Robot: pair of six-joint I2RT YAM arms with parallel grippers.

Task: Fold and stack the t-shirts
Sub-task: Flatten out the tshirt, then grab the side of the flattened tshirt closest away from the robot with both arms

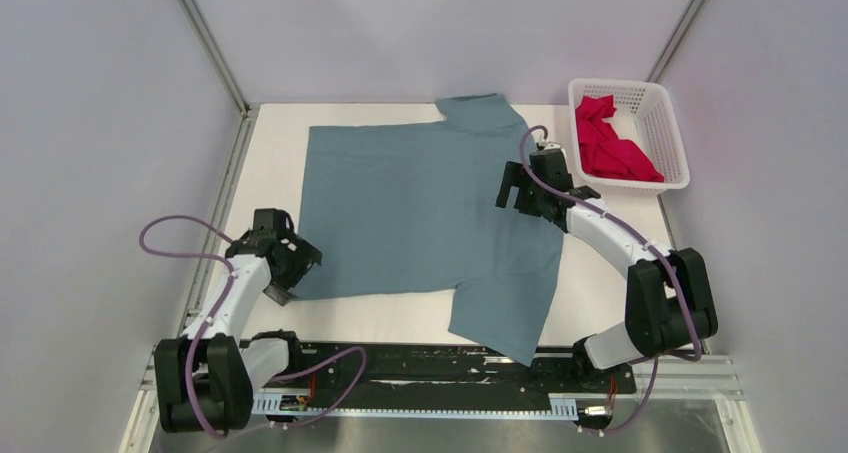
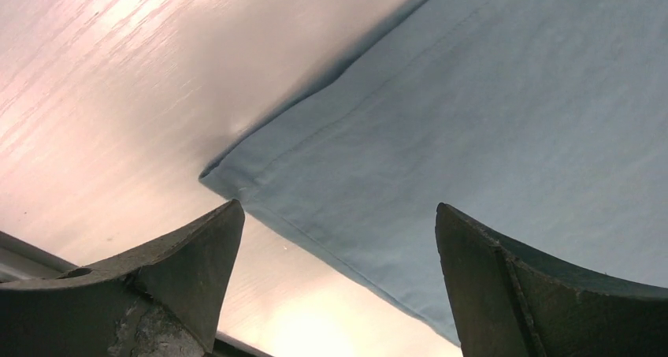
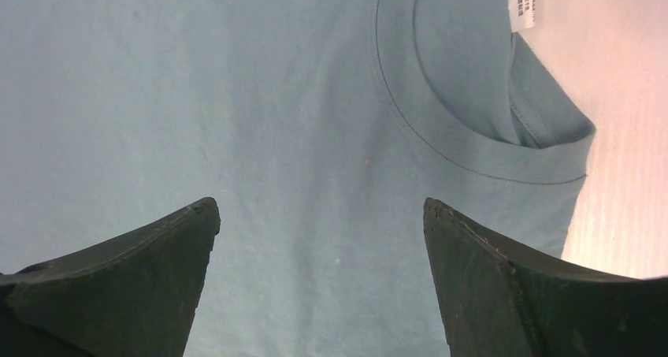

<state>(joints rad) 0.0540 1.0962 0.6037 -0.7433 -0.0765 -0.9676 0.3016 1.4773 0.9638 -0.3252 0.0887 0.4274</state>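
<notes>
Both grippers hang with jaws spread and nothing between them. From above I see the left gripper at the near left corner of the blue-grey shirt. The right gripper sits over the shirt's right edge. That shirt lies flat across the white table, one sleeve pointing to the far side and the other reaching the near edge. The crimson shirt is bunched in the white basket at the far right corner, and only the overhead view shows it.

The left wrist view adds the hem corner: the stitched edge of the shirt runs between the fingers of the left gripper, with bare table beyond. I cannot tell whether the fingers touch the cloth. The right wrist view shows the collar and a white label just ahead of the right gripper.

My left arm is bent low, its wrist angled down. My right arm arches from its base towards the shirt.
</notes>
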